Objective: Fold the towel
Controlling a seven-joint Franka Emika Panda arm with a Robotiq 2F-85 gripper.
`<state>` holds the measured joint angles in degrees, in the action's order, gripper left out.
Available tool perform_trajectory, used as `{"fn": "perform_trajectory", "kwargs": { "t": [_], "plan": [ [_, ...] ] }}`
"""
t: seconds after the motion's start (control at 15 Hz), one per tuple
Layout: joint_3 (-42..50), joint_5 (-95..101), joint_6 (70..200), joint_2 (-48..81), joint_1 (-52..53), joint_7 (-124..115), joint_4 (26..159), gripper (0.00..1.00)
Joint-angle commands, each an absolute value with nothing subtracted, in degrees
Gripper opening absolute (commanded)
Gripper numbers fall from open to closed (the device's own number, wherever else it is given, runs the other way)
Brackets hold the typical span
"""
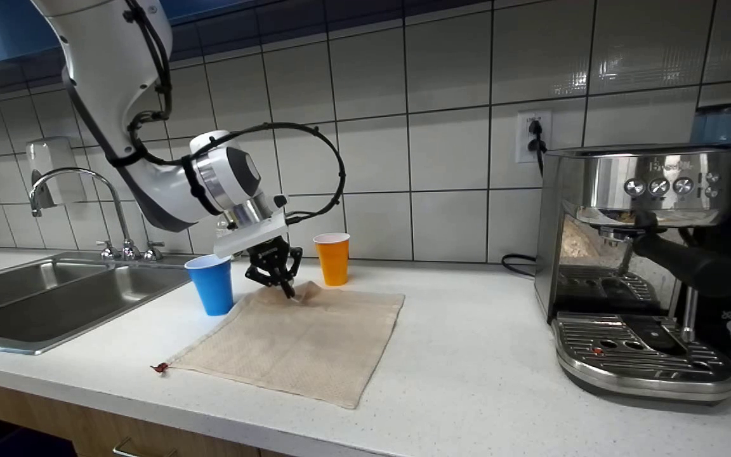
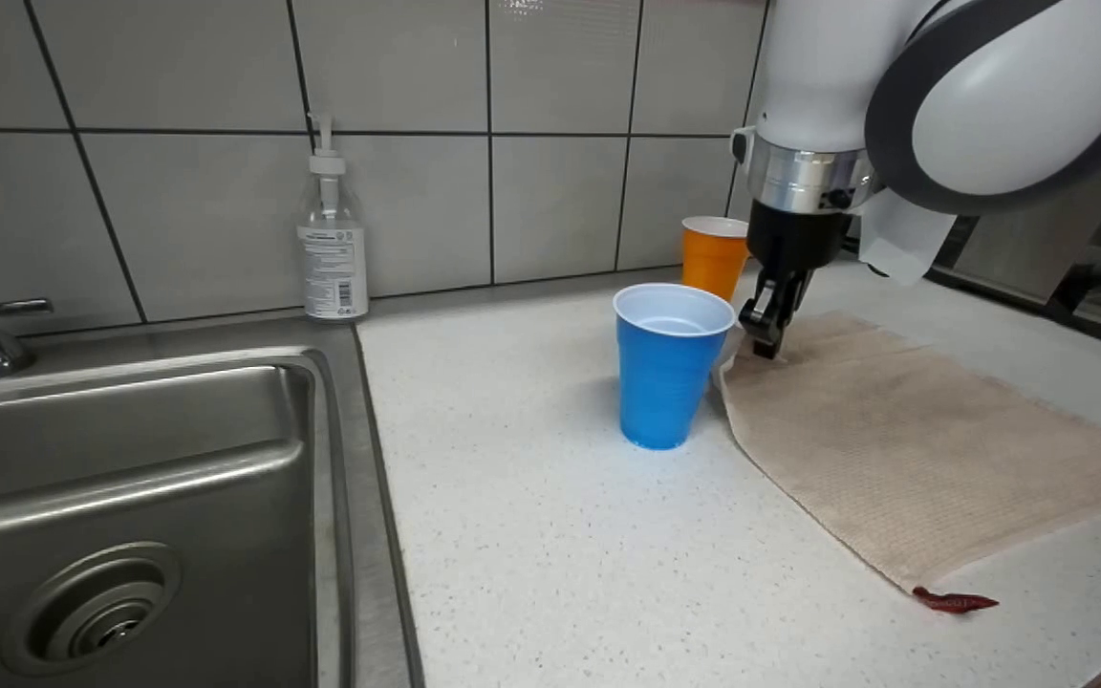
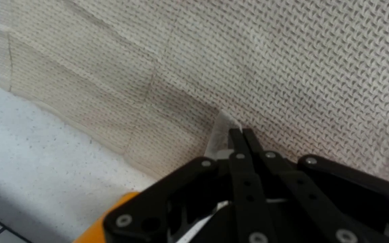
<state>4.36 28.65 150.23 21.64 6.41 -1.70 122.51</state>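
Towel [image 1: 315,346] largely spread; folding seems all ahead. End effector [image 3: 243,134] clenched at the towel's far left; whether pinching it, unclear.

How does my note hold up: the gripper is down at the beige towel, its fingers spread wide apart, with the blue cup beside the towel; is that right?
One thing is wrong: the fingers are not spread apart; the wrist view shows them closed together. The rest stands: the gripper is down at the beige towel, and the blue cup is beside the towel.
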Motion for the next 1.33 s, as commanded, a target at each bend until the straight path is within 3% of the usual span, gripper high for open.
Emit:
{"fn": "perform_trajectory", "kwargs": {
  "t": [0.0,1.27],
  "plan": [
    [4.22,27.19,149.63,17.95,4.9,1.71,123.72,0.01],
    [5.17,29.77,142.92,2.37,1.87,1.53,136.44,0.01]
  ]
}}
